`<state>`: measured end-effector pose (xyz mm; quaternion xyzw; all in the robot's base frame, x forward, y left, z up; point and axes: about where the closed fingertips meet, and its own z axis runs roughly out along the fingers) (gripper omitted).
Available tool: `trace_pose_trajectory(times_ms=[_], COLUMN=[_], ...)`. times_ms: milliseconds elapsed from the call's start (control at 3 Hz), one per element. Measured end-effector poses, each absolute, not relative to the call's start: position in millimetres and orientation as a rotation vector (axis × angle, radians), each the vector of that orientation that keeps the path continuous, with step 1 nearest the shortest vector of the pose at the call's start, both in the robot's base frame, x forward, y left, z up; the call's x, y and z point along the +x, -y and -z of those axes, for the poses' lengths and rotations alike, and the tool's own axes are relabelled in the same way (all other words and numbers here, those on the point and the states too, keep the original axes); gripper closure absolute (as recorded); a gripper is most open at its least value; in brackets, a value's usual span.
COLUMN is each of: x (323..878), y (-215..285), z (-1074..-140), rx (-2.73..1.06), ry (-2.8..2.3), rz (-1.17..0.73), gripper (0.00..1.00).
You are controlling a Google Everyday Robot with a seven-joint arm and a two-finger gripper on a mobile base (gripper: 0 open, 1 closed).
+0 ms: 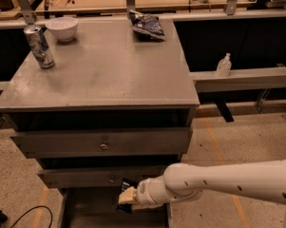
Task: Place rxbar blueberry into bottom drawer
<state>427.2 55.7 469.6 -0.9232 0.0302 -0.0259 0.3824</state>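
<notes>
My gripper (127, 197) reaches in from the right on a white arm and sits over the open bottom drawer (85, 213), just below the middle drawer's front. It is shut on the rxbar blueberry (127, 186), a small dark navy bar that sticks up and down between the pale fingers (128, 194). The bar hangs above the drawer's dark inside, near its right half. The drawer's floor is mostly in shadow.
On the grey cabinet top (109, 70) stand a drink can (39, 46), a white bowl (62, 28) and a blue-and-white chip bag (146, 24). Two upper drawers with brass knobs (104, 146) are partly open. A sanitizer bottle (223, 64) stands on the right ledge. A black cable (19, 217) lies on the floor.
</notes>
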Motion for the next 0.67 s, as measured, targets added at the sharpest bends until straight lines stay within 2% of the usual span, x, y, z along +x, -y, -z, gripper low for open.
trace_pose_trajectory(times_ms=[333,667], x=[420.2,420.1], y=[-52.2,-52.2], z=[-410.7,-410.6], rx=[-2.313,-2.313], ry=[-0.069,-0.069], rz=[0.0,0.0], gripper=[1.0,1.0])
